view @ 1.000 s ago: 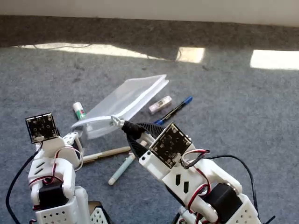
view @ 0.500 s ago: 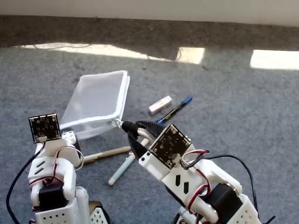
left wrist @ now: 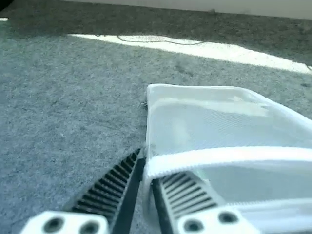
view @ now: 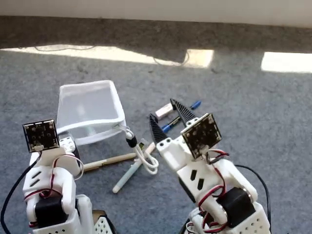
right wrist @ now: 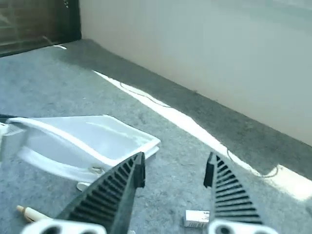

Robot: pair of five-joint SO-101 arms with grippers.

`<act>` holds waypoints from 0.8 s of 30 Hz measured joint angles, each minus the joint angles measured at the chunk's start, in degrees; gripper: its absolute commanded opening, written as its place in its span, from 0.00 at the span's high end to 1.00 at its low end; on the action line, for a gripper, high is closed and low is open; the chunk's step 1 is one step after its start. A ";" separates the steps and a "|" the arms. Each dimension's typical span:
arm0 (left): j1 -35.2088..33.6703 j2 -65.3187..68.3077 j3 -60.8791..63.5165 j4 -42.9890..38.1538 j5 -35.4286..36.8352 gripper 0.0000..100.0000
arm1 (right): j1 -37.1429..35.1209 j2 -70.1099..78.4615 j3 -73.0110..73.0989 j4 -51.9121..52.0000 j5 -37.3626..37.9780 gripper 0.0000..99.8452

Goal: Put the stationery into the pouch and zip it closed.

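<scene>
pouch (view: 87, 109) open, rim in L gripper (left wrist: 147, 169)

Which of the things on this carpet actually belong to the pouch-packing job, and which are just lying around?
For the job:
- pouch, pinched at its edge by the left gripper
- beige pen
- pale marker
- blue pen
- small white block
- right gripper, open above the carpet

Just lying about:
- thin cable on the far carpet

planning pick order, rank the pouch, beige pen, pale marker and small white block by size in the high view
1. pouch
2. beige pen
3. pale marker, shorter but thicker, so close to the pen
4. small white block
</scene>
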 measured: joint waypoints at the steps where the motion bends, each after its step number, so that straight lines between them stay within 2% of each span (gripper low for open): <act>1: 0.00 0.00 -0.97 0.35 -0.09 0.97 | 0.88 1.85 0.00 -0.26 -0.09 0.81; 10: -0.09 0.00 -10.55 5.01 -0.18 0.97 | 10.37 20.22 -1.32 -5.63 -6.07 0.81; 16: 1.67 -0.09 -15.47 7.91 -0.26 0.99 | 13.45 31.82 -6.51 -6.15 -7.21 0.82; 19: 2.02 4.31 -17.76 7.91 -1.32 0.99 | 14.68 37.71 -9.23 -6.33 -7.21 0.82; 24: 2.02 19.34 -24.62 7.91 -1.41 0.99 | 15.91 46.24 -13.10 -6.33 -7.21 0.82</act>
